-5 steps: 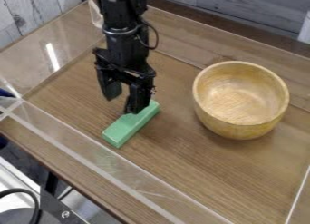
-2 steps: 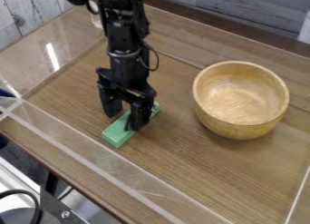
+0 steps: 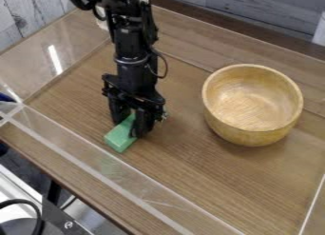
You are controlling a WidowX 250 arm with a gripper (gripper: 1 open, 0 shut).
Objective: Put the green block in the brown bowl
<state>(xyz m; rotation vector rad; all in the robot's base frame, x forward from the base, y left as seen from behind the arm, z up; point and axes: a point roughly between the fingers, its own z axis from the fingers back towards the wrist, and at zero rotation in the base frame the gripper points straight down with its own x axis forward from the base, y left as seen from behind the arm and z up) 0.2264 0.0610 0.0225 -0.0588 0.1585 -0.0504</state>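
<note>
Black finger parts of the tool (image 3: 131, 119) are positioned at the green block (image 3: 124, 135), which lies on the wooden surface (image 3: 191, 186). The block is partly covered by the tool; its lower end is exposed toward the near left corner of the surface, and a small green portion is visible between the black parts. The block is oriented obliquely, with the exposed end directed toward the near edge. Whether the block is pinched, or whether the fingers are spread beside it, cannot be determined from this view. The black arm (image 3: 131, 39) is extended over the surface from the far edge, with the tool at its lower end.

The brown bowl (image 3: 252, 105) is placed upright toward the right edge of the surface, well apart from the block and the tool. Its pale interior is exposed, and no block is contained in it. A black cable (image 3: 28, 205) is looped at the near left corner of the view. Clear strips (image 3: 95, 174) are seen along the left and near edges of the surface.
</note>
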